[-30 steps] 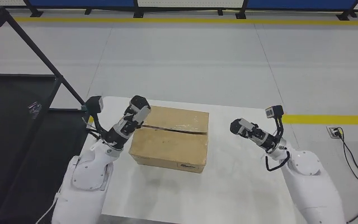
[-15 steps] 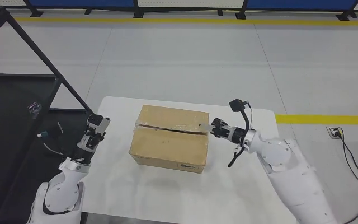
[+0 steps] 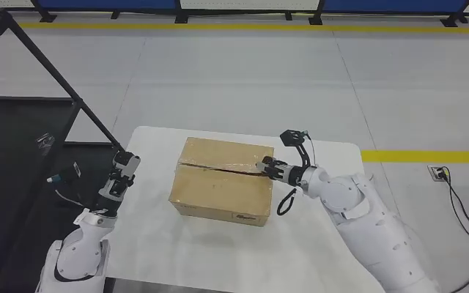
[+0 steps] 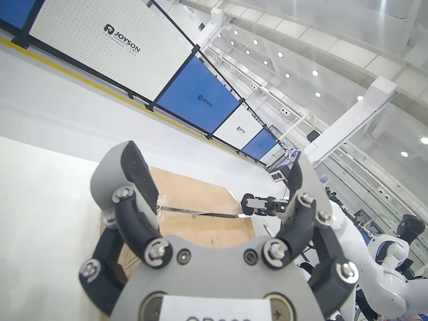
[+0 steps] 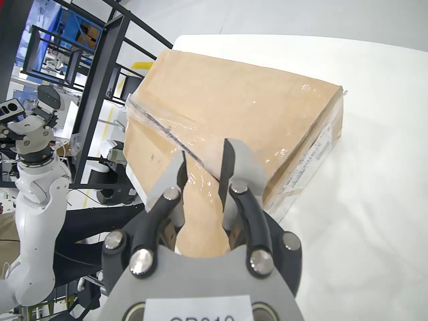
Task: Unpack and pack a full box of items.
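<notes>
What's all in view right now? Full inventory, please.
cardboard box: one, brown, closed, middle of the table
tape: one strip, clear, along the box's top seam
table: one, white, under the box
frame: one, black, on the floor beside the table, on the left arm's side
floor line: one, yellow, on the floor beyond the table
wall panels: several, blue and white, at the room's far edge
left gripper: one, grey and black, open, by the table's edge, apart from the box
right gripper: one, grey and black, closing, at the seam's end on the box's near edge
</notes>
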Controlling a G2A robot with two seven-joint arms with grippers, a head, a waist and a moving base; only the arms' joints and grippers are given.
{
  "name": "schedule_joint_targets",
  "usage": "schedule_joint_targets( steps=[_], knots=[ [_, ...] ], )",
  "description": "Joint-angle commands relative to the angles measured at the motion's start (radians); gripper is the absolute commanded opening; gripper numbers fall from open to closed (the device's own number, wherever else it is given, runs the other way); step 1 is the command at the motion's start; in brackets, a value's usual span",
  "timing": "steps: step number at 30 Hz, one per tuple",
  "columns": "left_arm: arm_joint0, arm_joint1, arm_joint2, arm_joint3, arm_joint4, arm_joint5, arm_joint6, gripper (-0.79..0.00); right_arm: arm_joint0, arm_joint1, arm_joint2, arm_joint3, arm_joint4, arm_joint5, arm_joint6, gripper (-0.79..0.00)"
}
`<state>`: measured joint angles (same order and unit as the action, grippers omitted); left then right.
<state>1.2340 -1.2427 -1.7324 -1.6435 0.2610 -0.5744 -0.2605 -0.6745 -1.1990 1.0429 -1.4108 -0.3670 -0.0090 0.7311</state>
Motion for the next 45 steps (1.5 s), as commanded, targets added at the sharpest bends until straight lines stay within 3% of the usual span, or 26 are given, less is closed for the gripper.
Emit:
schedule_joint_targets(
  steps=[1,7,8,11,15,16,19,22,24,26,28,32,36,45],
  knots=[
    [0.003,0.003,-0.007,0.0,-0.015,-0.002,-0.008,0.0,0.005,-0.003,-0.008,-0.001,-0.012,0.017,-0.011,-0.785],
    [0.011,0.008,-0.013,-0.001,-0.033,-0.005,-0.02,0.0,-0.001,-0.008,-0.011,-0.028,-0.033,0.045,-0.055,-0.785],
    [0.012,0.009,-0.013,-0.002,-0.034,-0.006,-0.02,0.0,-0.007,-0.008,-0.006,-0.036,-0.029,0.042,-0.064,-0.736],
    [0.015,0.011,-0.011,-0.002,-0.036,-0.008,-0.02,0.0,-0.033,-0.006,0.017,-0.068,-0.017,0.03,-0.114,-0.773],
    [0.014,0.013,-0.003,0.003,-0.026,-0.003,-0.012,0.0,-0.076,-0.005,0.057,-0.115,0.026,0.001,-0.184,-0.631],
    [0.015,0.013,-0.001,0.004,-0.018,-0.001,-0.009,0.0,-0.089,-0.004,0.068,-0.128,0.056,-0.021,-0.187,-0.526],
    [0.017,0.014,0.005,0.006,0.013,0.002,0.01,0.0,-0.117,-0.003,0.102,-0.145,0.158,-0.082,-0.175,-0.486],
    [0.021,0.014,0.006,0.012,0.055,0.018,0.044,0.0,-0.092,-0.008,0.104,-0.109,0.277,-0.063,-0.102,-0.434],
    [0.023,0.014,0.01,0.018,0.095,0.026,0.078,0.0,-0.046,-0.017,0.082,-0.054,0.345,-0.03,-0.043,-0.456],
    [0.028,0.013,0.016,0.028,0.111,0.026,0.102,0.0,0.01,-0.028,0.052,0.013,0.404,-0.009,0.015,-0.573],
    [0.035,0.013,0.015,0.035,0.125,0.027,0.121,0.0,0.061,-0.039,0.019,0.073,0.442,-0.004,0.064,-0.779],
    [0.049,0.015,0.005,0.047,0.118,0.026,0.135,0.0,0.113,-0.053,-0.043,0.108,0.403,-0.038,0.093,-0.785],
    [0.055,0.018,-0.001,0.052,0.107,0.022,0.133,0.0,0.142,-0.06,-0.097,0.105,0.274,0.064,0.082,-0.785],
    [0.053,0.022,0.001,0.053,0.093,0.017,0.124,0.0,0.151,-0.055,-0.074,0.141,0.22,0.189,0.084,-0.785]
  ],
)
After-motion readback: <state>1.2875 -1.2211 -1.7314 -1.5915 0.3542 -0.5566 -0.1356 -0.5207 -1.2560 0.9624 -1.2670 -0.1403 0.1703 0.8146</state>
